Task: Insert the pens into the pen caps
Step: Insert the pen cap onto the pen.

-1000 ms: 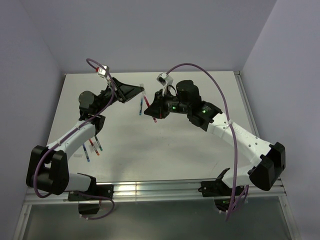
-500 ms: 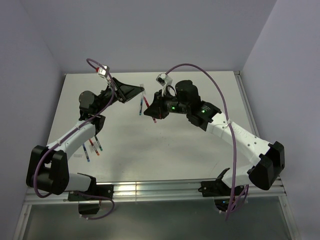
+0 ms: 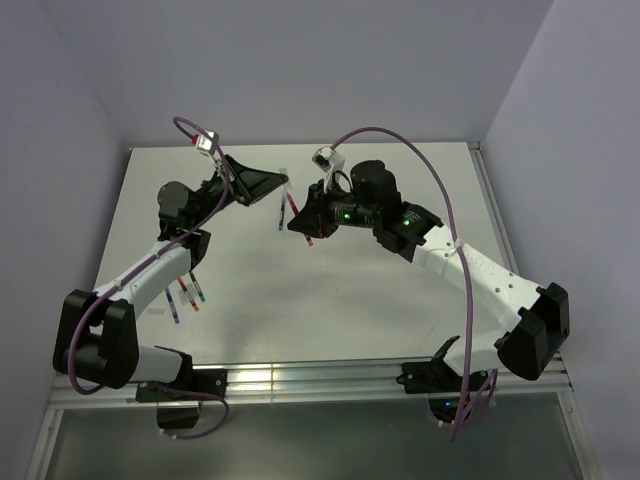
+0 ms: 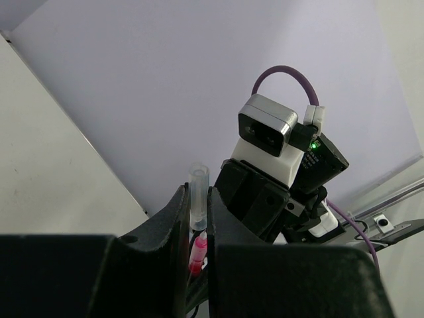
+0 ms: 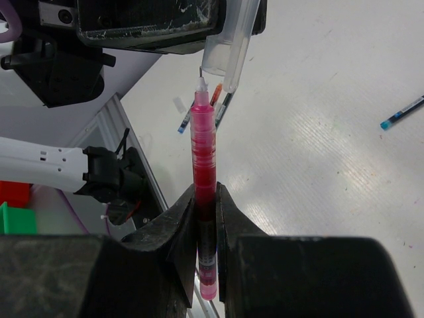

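My left gripper [image 4: 197, 193] is shut on a clear pen cap [image 4: 198, 192], held above the table with its open end toward the right arm. My right gripper [image 5: 205, 193] is shut on a red pen [image 5: 204, 152]. In the right wrist view the pen's white tip sits just below the cap [image 5: 225, 46] mouth, slightly to one side and outside it. The top view shows the left gripper [image 3: 281, 181] and right gripper [image 3: 303, 223] meeting over the table's middle, the red pen [image 3: 294, 207] slanting between them.
A blue pen [image 3: 281, 214] lies on the table [image 3: 400, 170] under the grippers. Three more pens [image 3: 186, 296] lie by the left arm's forearm. The right wrist view shows the blue pen [image 5: 402, 112] on the table to the right. Walls enclose the table on three sides.
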You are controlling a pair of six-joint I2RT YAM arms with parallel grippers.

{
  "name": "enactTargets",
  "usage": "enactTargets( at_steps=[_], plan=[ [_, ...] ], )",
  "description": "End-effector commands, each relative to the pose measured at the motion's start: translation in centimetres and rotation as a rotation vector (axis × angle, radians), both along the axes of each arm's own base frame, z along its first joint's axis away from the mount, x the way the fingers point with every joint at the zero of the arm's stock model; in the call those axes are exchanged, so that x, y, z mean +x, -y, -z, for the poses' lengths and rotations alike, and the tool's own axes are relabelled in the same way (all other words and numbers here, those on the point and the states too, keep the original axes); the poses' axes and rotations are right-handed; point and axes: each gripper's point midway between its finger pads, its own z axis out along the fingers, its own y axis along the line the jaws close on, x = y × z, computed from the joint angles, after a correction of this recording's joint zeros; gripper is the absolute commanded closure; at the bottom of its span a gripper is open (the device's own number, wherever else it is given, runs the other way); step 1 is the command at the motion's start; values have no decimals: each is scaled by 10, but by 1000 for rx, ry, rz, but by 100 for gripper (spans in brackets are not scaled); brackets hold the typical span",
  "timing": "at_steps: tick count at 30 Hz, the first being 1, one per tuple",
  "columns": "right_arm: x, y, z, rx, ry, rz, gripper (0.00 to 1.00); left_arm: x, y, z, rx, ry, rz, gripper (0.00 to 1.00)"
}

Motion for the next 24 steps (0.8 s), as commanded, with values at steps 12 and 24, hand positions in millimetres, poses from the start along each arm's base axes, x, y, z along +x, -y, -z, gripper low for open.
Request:
enactTargets(
  at_steps=[12, 24],
  plan=[
    [7, 1, -13, 5, 23, 24, 100, -1, -7, -14, -25, 69, 3, 100],
    [8, 3, -18, 9, 35, 35, 100, 0, -2, -1, 6, 40, -3, 100]
  ],
)
